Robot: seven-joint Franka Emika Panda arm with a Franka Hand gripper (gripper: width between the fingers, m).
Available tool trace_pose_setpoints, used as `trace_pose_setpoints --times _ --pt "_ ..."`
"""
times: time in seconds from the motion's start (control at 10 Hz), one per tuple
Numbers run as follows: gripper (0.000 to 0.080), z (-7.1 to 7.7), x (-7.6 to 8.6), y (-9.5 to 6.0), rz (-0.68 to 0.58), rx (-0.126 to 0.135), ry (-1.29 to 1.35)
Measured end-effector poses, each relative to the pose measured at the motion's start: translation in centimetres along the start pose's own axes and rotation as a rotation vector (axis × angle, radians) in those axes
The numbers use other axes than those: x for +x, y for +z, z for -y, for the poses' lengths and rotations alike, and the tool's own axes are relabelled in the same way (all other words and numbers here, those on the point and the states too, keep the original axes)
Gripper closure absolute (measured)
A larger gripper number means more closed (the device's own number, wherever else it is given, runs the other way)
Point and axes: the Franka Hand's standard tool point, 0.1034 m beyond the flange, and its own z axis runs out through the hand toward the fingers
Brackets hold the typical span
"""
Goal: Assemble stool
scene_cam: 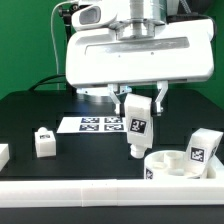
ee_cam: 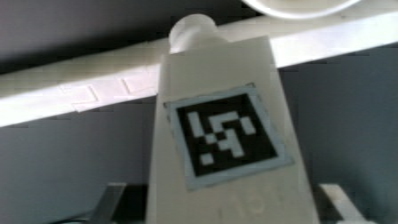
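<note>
Item: end effector [scene_cam: 140, 103], pinching a white chunky plastic block leg [scene_cam: 137, 130] bearing a black-and-white tag, held upright.
Location: over the black desk [scene_cam: 30, 115], just beside the white round plastic disc seat [scene_cam: 160, 172].
Step, judged: fitting the leg.
Next move: align the leg tip with a seat socket, then lower it.

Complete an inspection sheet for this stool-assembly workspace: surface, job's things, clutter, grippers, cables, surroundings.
Surface: black table, white border rail along its front.
Job's things: seat at the exterior view's right; held leg, tip down, beside it; loose leg at the exterior view's left; another leg standing in the seat.
Clutter: marker board only.
Grippers: gripper, jaws shut on the held leg.
Cables: a white one and a black one at the exterior view's upper left.
Surroundings: green backdrop.
</note>
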Motion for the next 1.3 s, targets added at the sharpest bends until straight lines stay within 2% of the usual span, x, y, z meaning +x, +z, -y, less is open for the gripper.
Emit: trace_pose_setpoints --times 0.2,0.3,0.5,0.7,1.1,1.2,1.3 --pt "0.0472 0.0 -0.6 0.1 0.001 0.001 0.007" --pt "0.0472 0.2 -1.1 -0.2 -0.003 0.012 0.036" --pt "0.0472 1.4 -2.2 -0.2 -0.070 0.035 0.065" --pt "0.0472 2.5 -3.2 0.6 -0.090 0.048 0.076" --pt "0.0472 2.1 -3.3 0.7 -0.095 0.043 0.070" --pt "0.0472 1.4 -3.7 0.9 -0.107 0.035 0.068" --pt "0.0472 1.6 -4.2 1.1 -0.101 0.034 0.065"
